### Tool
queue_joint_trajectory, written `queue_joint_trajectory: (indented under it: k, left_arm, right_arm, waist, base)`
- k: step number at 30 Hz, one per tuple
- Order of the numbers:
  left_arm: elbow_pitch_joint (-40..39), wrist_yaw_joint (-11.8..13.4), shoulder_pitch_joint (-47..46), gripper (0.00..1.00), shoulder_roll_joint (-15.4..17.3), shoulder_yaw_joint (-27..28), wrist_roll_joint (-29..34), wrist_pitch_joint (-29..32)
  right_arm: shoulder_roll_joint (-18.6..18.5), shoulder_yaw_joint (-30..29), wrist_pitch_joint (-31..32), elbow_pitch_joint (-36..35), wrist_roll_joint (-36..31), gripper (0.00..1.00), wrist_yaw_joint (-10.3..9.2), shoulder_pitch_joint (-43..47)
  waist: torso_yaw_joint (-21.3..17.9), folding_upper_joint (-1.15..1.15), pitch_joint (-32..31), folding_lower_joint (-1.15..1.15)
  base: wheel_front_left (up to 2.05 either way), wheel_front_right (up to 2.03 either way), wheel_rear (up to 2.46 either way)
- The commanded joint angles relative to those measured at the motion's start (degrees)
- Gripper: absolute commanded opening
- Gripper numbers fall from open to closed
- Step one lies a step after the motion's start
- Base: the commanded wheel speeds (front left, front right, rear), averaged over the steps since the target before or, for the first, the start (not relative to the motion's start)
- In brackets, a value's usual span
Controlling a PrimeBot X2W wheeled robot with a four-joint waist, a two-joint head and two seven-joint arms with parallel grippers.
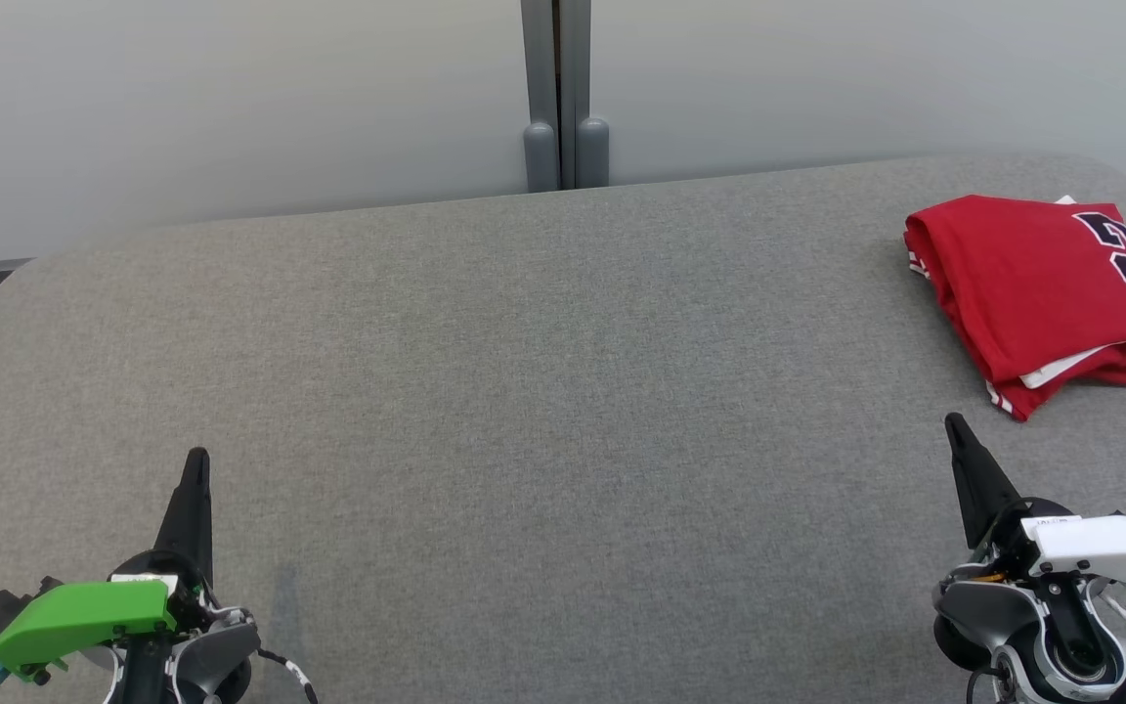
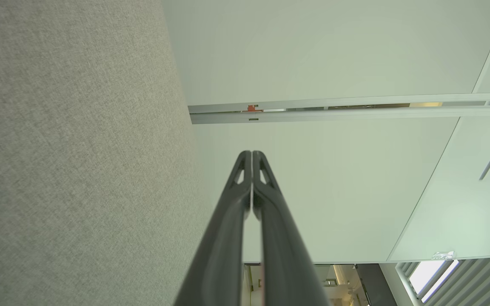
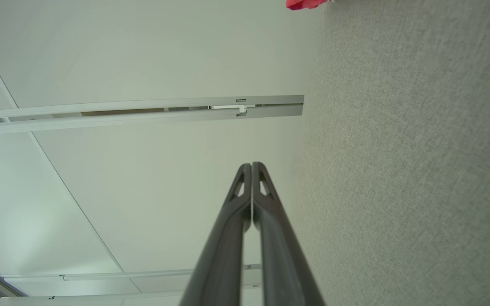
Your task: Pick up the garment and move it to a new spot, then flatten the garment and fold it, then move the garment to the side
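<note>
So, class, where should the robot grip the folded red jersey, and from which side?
Probably the near corner of the jersey, where its stacked layers meet, approached from the front by the shut right gripper, which sits just before it and must open.

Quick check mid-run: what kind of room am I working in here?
Likely an office or lab test room, not a home: a grey fabric-covered table, pale wall panels joined by a grey post behind it, and one folded red jersey on it.
</note>
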Motion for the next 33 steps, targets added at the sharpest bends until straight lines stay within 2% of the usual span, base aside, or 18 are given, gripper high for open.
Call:
queue_joint_trajectory:
  k: [1, 33]
  left_arm:
    - [0.1, -0.3, -0.6, 0.00, 0.1, 0.3, 0.1, 0.1]
    - [0.1, -0.3, -0.6, 0.00, 0.0, 0.4, 0.3, 0.2]
  right_arm:
    - [0.0, -0.1, 0.2, -0.2, -0.2, 0.00, 0.02, -0.3]
    - [0.1, -0.4, 0.4, -0.2, -0.5, 0.00, 0.02, -0.3]
  waist:
    - [0.0, 0.00, 0.0, 0.00]
    - [0.0, 0.00, 0.0, 0.00]
  base:
    - [0.00, 0.00, 0.00]
    - [0.00, 0.00, 0.00]
